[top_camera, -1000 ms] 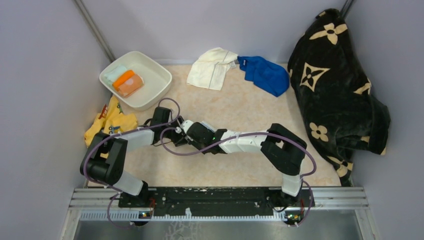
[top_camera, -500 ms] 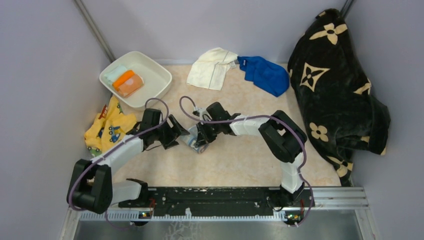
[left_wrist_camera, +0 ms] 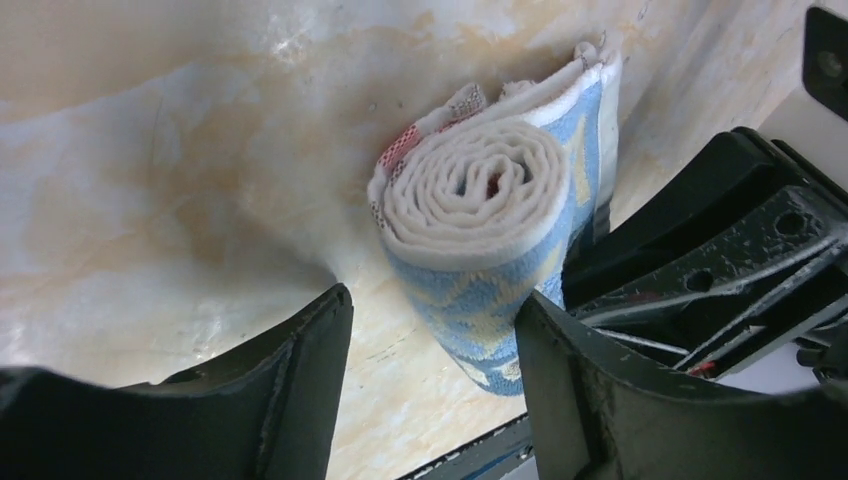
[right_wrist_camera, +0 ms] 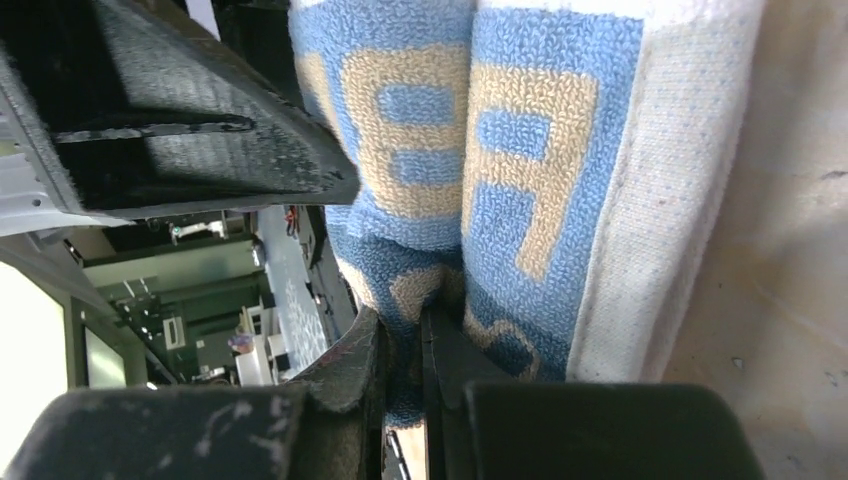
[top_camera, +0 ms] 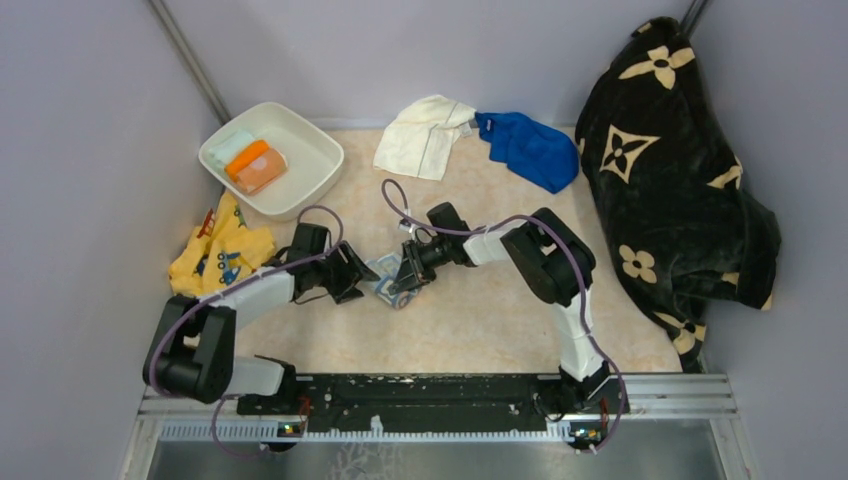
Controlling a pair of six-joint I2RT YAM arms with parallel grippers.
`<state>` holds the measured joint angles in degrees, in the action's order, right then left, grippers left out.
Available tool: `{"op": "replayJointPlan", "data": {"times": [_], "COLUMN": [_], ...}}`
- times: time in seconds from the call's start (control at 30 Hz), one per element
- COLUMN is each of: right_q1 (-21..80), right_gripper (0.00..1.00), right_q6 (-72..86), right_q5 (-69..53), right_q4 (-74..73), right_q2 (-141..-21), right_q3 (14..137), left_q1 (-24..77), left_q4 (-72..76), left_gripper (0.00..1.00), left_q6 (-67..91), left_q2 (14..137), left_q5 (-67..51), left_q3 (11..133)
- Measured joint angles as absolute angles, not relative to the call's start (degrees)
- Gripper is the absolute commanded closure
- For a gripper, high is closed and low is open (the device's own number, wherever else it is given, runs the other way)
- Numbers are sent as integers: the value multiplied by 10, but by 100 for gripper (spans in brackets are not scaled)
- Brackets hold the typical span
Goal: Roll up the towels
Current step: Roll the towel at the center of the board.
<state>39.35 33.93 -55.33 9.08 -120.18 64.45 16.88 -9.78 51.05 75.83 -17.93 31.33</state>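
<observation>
Spiralling terry towel roll point(left_wrist_camera: 470, 200), looped pile.

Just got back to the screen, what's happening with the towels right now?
Both arms meet in the middle of the table at the printed towel, already wound into a tight roll. The right gripper is pinched shut on its outer layer; the left gripper is open, facing the roll's spiral end. The cream towel and the blue towel lie crumpled, unrolled, at the far edge.
</observation>
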Motion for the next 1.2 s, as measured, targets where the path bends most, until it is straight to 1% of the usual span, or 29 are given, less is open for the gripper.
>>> {"op": "replayJointPlan", "data": {"times": [0.1,0.17,0.27,0.4,0.43,0.47,0.63,0.83,0.97,1.2], "right_q1": [393,393,395,409,415,422,496,600,639,651], "right_gripper": [77,70,63,55,47,44,42,43,43,51], "right_q6": [348,347,329,279,262,247,162,86,60,36], "right_q5": [-550,-539,-493,-396,-362,-332,-167,-3,67,126], "right_q4": [94,88,62,-9,-30,-46,-110,-145,-148,-141], "right_q2": [-1200,-1192,-1156,-1085,-1063,-1043,-973,-970,-992,-1061], "right_q3": [642,640,627,622,622,622,639,665,683,686], "left_q1": [170,172,176,178,178,178,179,180,180,183], "left_q4": [-76,-63,-45,-36,-34,-33,-30,-29,-29,-29], "left_gripper": [45,48,49,50,50,50,49,49,48,47], "left_q6": [510,509,507,504,504,503,500,496,493,491], "left_q2": [797,816,827,836,839,840,847,856,859,863], "left_q5": [-187,-194,-198,-199,-201,-201,-203,-208,-209,-209], "left_q3": [324,330,333,333,333,334,339,346,348,353]}}
